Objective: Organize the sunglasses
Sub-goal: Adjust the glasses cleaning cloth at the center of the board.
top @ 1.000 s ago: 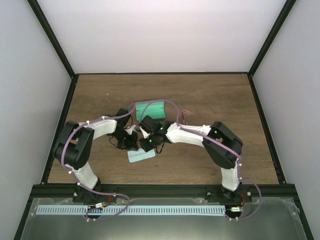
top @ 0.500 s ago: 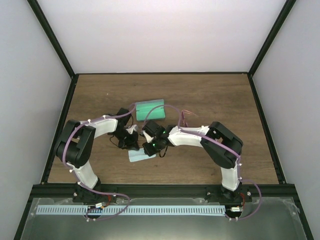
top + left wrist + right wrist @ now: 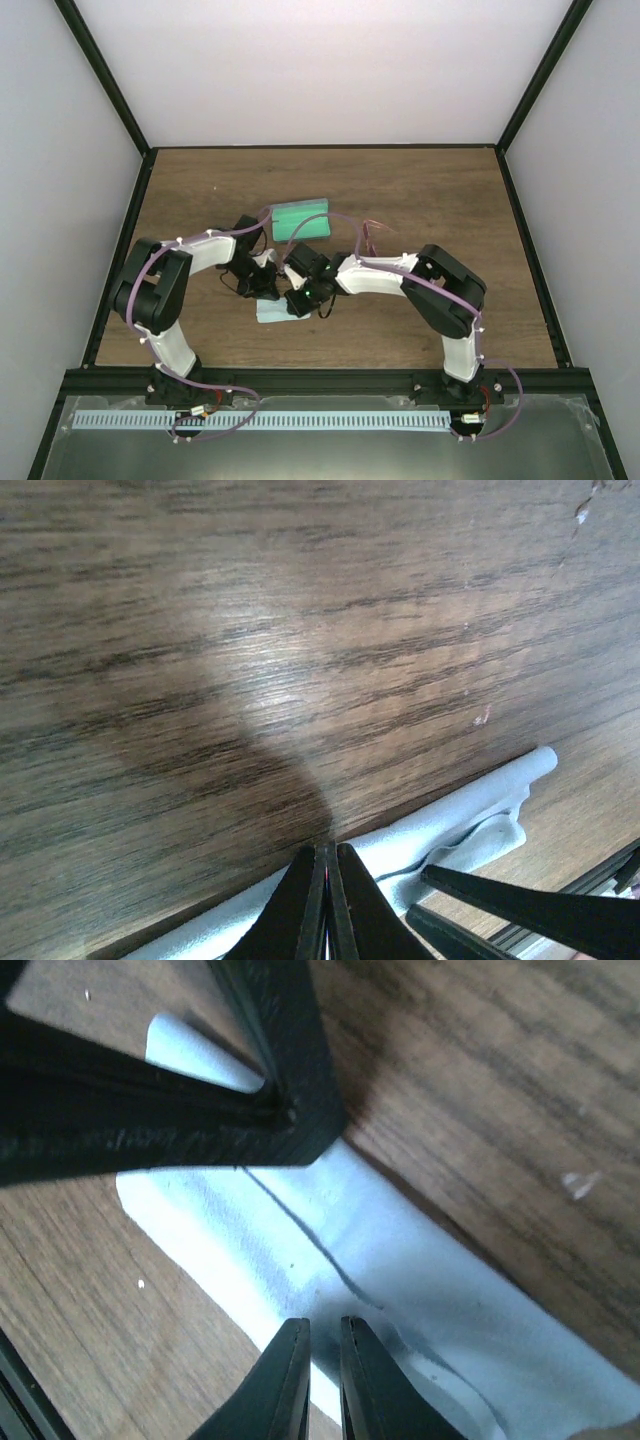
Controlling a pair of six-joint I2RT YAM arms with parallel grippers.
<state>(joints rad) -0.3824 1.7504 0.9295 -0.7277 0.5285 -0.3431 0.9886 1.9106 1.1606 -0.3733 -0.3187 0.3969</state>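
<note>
The sunglasses [image 3: 372, 232], thin and pink-red, lie on the table right of the case, apart from both grippers. A pale blue cloth [image 3: 268, 313] lies in front of the case. My left gripper [image 3: 266, 288] is shut, its tips [image 3: 325, 848] resting on the cloth's [image 3: 440, 825] far edge. The right gripper [image 3: 296, 303] is low over the cloth [image 3: 400, 1260], its jaws [image 3: 322, 1325] nearly together and resting on it near a crease. The left fingers [image 3: 200, 1110] cross the top of the right wrist view. The right fingers [image 3: 520, 910] show at the lower right of the left wrist view.
An open case with green lining [image 3: 300, 218] sits behind the grippers, mid-table. Both forearms meet over the cloth, close together. Black frame posts and white walls [image 3: 60, 200] enclose the wooden table [image 3: 440, 190].
The right gripper has moved toward the near edge, onto the cloth. The left gripper has stayed in place, shut.
</note>
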